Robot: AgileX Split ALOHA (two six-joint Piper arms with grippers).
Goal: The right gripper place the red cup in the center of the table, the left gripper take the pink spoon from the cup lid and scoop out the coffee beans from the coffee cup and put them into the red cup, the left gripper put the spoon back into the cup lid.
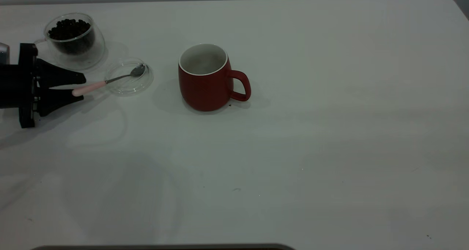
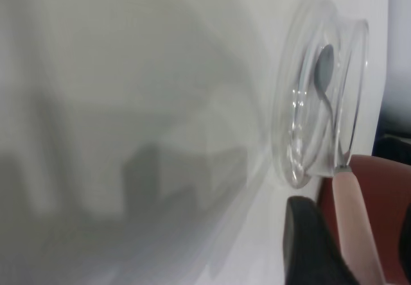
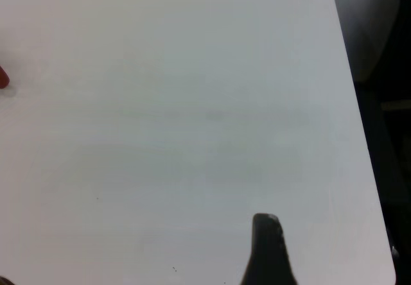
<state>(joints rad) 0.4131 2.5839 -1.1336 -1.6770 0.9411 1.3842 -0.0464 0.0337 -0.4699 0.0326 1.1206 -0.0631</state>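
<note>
I find no readable text, label, brand, number or sign in any of my views. The cups and tabletop I see are unmarked.

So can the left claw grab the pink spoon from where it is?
Probably yes. The left gripper sits open with the pink spoon handle's end between its fingers. The spoon's bowl rests in the cup lid, and nothing blocks the way.

Matte red cup (image 1: pixel 205 85), clear glass cup lid (image 1: pixel 129 76), shiny metal-bowled pink spoon (image 1: pixel 110 81)
</note>
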